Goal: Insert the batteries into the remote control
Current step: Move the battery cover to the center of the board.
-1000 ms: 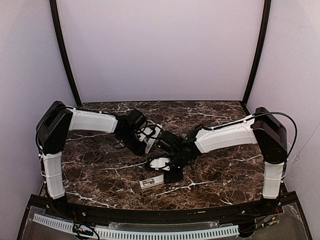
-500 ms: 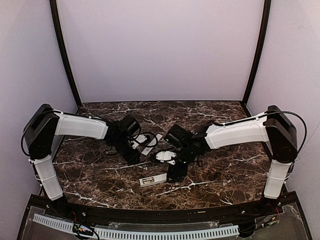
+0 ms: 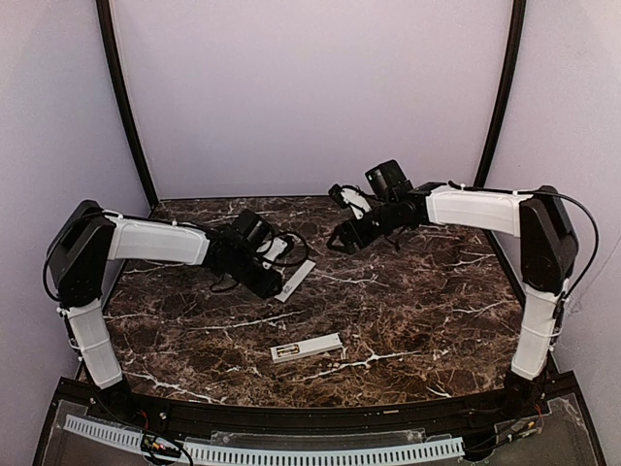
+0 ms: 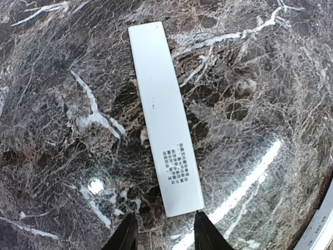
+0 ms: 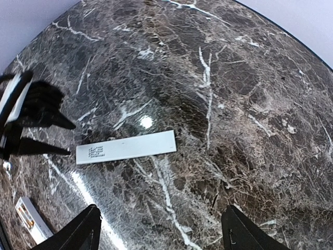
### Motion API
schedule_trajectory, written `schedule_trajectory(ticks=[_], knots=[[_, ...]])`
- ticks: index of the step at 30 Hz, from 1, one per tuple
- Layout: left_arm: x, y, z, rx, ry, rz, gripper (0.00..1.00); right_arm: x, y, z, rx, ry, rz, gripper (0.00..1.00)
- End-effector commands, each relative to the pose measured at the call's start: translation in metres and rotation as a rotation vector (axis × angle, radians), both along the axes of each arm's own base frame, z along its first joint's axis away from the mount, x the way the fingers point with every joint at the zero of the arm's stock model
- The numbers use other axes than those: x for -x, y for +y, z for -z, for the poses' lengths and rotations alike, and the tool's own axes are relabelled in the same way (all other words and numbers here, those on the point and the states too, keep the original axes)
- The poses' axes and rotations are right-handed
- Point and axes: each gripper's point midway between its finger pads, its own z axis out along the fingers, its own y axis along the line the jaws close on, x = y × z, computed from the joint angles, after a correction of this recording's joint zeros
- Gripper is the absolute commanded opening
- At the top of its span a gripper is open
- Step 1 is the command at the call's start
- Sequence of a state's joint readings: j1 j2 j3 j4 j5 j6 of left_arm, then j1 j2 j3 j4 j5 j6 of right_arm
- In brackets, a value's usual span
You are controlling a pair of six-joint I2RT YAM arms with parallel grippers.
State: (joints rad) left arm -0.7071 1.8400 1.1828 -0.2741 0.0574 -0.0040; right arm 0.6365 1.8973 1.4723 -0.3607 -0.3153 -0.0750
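Lying flat near the front middle of the marble table (image 3: 437,320), the white remote control (image 3: 309,347) is well apart from both arms. Its left end is open, with the gold-yellow of the batteries (image 3: 284,352) showing inside; how many I cannot tell. The flat white cover strip (image 4: 165,138), grey print up, lies farther back on the left, its near end just ahead of the left gripper (image 4: 165,238), whose jaws stand narrowly apart with nothing between them. The right gripper (image 5: 161,234) hangs high over the far side of the table, jaws wide and empty
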Motion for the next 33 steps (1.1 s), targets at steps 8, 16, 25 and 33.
schedule_trajectory(ticks=[8,16,25,33], knots=[[0.002,0.012,0.049,-0.183,0.004,0.036,0.35,-0.052,0.033,0.035,-0.185,0.225,0.052,0.74],[0.012,0.024,0.055,-0.236,0.024,0.026,0.31,-0.070,0.036,0.055,-0.194,0.260,0.074,0.72],[-0.012,-0.007,0.004,-0.046,-0.088,0.005,0.39,-0.080,0.023,0.063,-0.198,0.273,0.102,0.72],[-0.029,-0.018,0.004,0.020,-0.087,-0.006,0.39,-0.081,0.017,0.072,-0.206,0.296,0.110,0.72]])
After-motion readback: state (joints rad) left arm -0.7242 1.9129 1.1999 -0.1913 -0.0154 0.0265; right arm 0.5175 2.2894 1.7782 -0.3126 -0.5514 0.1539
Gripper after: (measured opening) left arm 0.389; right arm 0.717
